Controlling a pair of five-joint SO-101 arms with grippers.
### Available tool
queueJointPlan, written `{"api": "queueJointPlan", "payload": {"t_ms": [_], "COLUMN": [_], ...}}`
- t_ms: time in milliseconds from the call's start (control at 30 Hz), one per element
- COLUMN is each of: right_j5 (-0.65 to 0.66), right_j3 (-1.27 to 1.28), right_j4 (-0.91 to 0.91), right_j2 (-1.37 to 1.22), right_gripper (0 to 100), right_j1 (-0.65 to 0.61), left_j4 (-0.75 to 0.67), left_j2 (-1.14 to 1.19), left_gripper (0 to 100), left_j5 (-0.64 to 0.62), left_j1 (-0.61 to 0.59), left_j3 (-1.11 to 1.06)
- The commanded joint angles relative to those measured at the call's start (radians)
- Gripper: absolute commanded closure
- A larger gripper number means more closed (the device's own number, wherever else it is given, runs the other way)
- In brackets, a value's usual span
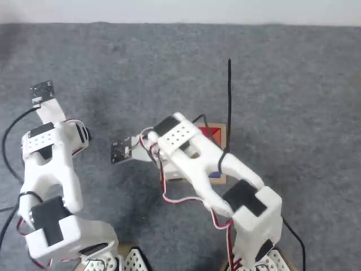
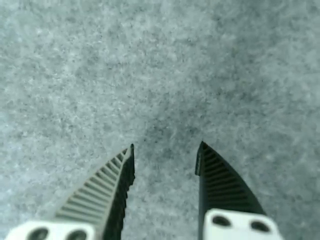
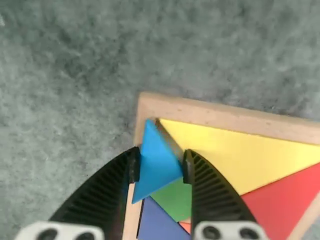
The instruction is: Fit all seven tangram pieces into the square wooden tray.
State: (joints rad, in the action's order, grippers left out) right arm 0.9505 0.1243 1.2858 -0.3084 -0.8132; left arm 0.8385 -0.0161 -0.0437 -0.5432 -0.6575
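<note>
Your light is soft and even from overhead. On the grey mat (image 1: pixel 293 96), faint shadows spread at 2 o'clock from the left arm (image 1: pixel 51 164) and at 8 o'clock from the right arm (image 1: pixel 194 161). The light-blue triangle (image 3: pixel 157 160) casts a thin dark line on the yellow piece (image 3: pixel 240 155).

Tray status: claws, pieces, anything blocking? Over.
Right claw shut on light blue triangle at tray corner, one edge over the rim. Left claw open over carpet. Yellow piece, green piece border the slot.

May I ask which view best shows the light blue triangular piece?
Right wrist view: the light blue triangular piece sits in the right gripper at the wooden tray's corner. High view: the arm covers it. Left wrist view: grey carpet.
</note>
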Motion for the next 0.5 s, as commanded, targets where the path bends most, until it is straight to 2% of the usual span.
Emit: {"api": "queueJointPlan", "payload": {"t_ms": [0,467], "right_j5": [0.018,0.02], "right_j3": [0.005,0.017], "right_j4": [-0.022,-0.025], "right_j2": [0.061,0.061], "right_gripper": [92.0,92.0], "right_j1": [-0.012,0.058], "left_j4": [-0.015,-0.015], "left_j2": [-0.046,-0.046], "left_gripper": [80,80], "left_j5": [0.011,0.012], "left_j1": [0.008,0.008], "left_j3": [0.007,0.005]}}
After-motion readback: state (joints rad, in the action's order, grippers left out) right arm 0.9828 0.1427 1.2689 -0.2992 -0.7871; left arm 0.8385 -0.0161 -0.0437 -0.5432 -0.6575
